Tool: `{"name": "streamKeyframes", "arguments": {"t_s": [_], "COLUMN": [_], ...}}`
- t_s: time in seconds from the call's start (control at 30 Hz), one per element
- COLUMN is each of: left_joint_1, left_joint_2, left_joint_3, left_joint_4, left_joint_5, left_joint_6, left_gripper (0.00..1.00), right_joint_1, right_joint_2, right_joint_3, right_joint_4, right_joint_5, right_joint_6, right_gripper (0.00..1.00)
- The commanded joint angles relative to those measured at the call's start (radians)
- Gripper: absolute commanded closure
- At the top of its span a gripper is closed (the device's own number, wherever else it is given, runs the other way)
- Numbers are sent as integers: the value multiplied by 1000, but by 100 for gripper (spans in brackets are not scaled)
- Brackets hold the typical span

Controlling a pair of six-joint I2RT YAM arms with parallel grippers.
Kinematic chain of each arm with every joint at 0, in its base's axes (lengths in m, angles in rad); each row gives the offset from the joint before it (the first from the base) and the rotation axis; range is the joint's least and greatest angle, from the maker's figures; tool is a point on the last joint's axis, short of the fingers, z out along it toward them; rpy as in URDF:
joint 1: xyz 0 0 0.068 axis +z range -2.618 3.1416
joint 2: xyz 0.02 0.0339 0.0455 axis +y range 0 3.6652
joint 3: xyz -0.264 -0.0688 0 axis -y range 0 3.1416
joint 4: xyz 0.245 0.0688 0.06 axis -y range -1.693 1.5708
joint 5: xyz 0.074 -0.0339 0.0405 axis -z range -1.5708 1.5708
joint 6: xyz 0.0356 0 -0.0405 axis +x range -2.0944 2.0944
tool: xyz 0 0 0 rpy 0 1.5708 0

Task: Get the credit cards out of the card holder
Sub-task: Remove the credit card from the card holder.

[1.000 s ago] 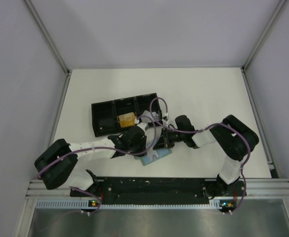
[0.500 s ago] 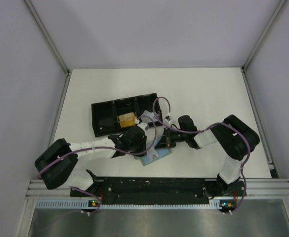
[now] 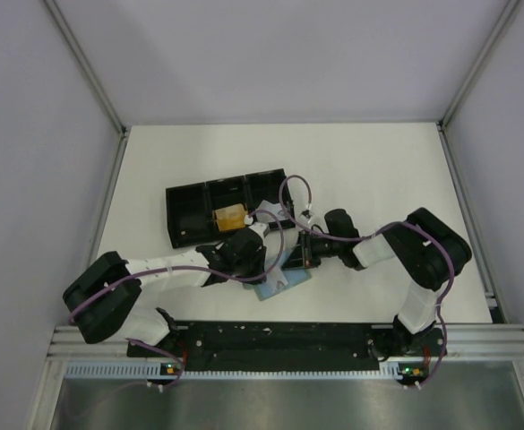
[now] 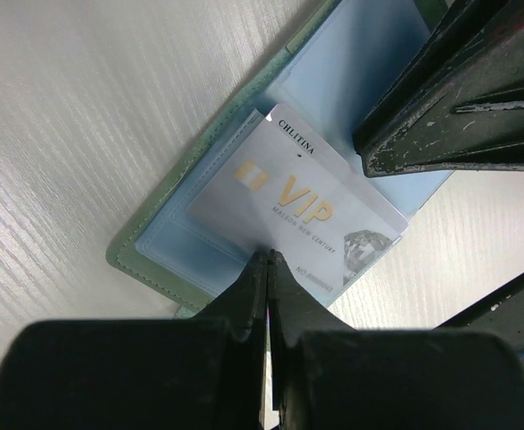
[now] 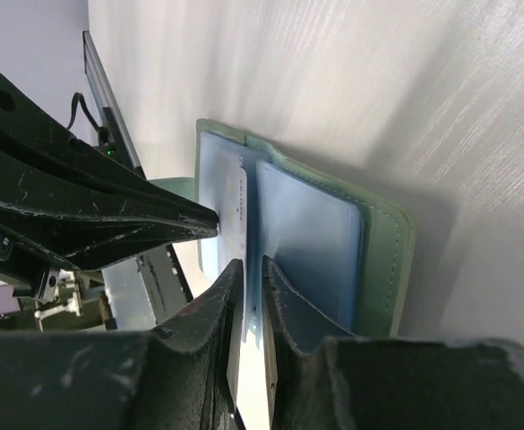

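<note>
The card holder (image 4: 167,237) lies open on the table, green-edged with pale blue pockets (image 5: 382,242), between the two arms (image 3: 279,285). A silvery-grey credit card (image 4: 297,210) marked VIP sticks partway out of one pocket. My left gripper (image 4: 269,257) is shut, and its joined tips press down at the card's near edge. My right gripper (image 5: 251,266) stands over the holder from the other side. Its jaws are a narrow gap apart, and the card's edge (image 5: 232,202) runs into that gap. A tan credit card (image 3: 228,218) lies in the black tray.
The long black three-compartment tray (image 3: 190,210) sits just behind the left gripper (image 3: 263,260). The right gripper (image 3: 290,258) is close against it over the holder. Grey walls enclose the white table, and a black rail runs along its near edge (image 3: 279,336).
The right gripper's jaws have parted slightly from shut, and its wrist has eased a little to the right. The left gripper and the holder have not moved.
</note>
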Motion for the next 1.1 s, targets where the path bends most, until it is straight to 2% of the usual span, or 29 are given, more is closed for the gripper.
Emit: {"name": "streamKeyframes", "arguments": {"t_s": [0.0,0.4,0.5,0.53,0.77,1.0,1.07], "left_joint_1": [1,1,1,1,1,1,1], "left_joint_2": [7,4,4,4,-2,-2,-4], "left_joint_3": [-3,-7,-8,-11,-25,-23,-25], "left_joint_4": [-50,-42,-41,-41,-41,-41,-41], "left_joint_5": [-4,-1,2,1,-1,2,2], "left_joint_6": [16,13,11,11,10,10,8], "left_gripper": [100,100,100,100,100,100,100], "right_joint_1": [15,51,51,51,-23,-29,-27], "right_joint_2": [18,58,59,59,38,36,41], "right_joint_3": [19,46,46,46,16,26,25], "right_joint_4": [62,75,80,80,71,48,66], "right_joint_5": [-23,-37,-45,-46,-69,-72,-89], "right_joint_6": [7,17,17,14,-11,-22,-11], "right_gripper": [86,87,99,100,100,100,91]}}
